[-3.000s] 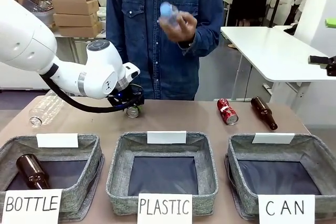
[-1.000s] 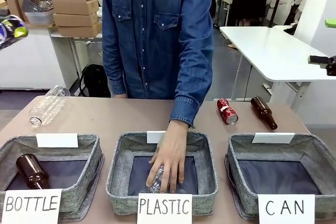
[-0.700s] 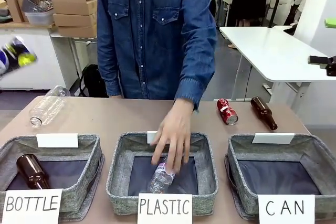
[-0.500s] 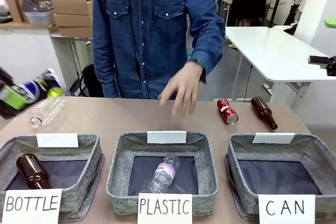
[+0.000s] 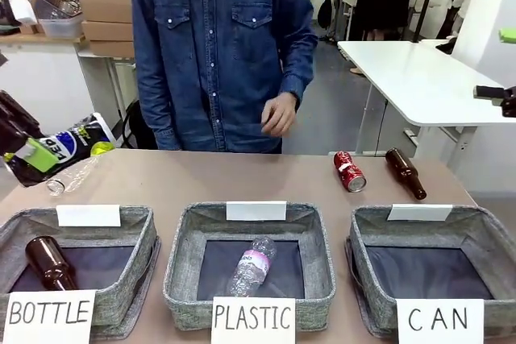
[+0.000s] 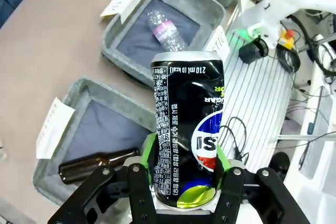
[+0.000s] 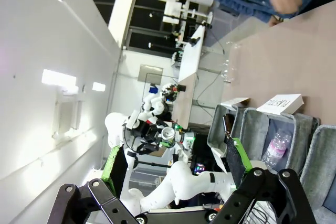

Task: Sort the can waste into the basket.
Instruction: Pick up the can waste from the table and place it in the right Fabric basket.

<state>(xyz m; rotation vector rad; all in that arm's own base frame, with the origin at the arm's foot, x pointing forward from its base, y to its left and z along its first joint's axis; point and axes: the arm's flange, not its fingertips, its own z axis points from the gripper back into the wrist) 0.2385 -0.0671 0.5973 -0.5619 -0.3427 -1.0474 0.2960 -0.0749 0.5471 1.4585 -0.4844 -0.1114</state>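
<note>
My left gripper (image 5: 50, 153) hangs at the table's far left, above its surface, shut on the black Pepsi can (image 5: 74, 142), which lies tilted in it. In the left wrist view the same can (image 6: 189, 145) stands between the green pads (image 6: 149, 157) of the left gripper (image 6: 186, 184). The red can (image 5: 349, 171) lies on its side at the back right of the table. The CAN basket (image 5: 476, 221) stands at the front right and holds nothing. My right gripper (image 7: 176, 166) is open with nothing between its fingers.
A brown bottle (image 5: 405, 172) lies beside the red can. A clear bottle (image 5: 64, 176) lies under the held can. The PLASTIC basket (image 5: 179, 267) holds a plastic bottle (image 5: 250, 266); the BOTTLE basket (image 5: 129, 279) holds a brown bottle (image 5: 48, 263). The person's hand (image 5: 280, 113) hovers at the far edge.
The left gripper went up and leftward with the Pepsi can. The person left a plastic bottle in the PLASTIC basket and drew the hand back.
</note>
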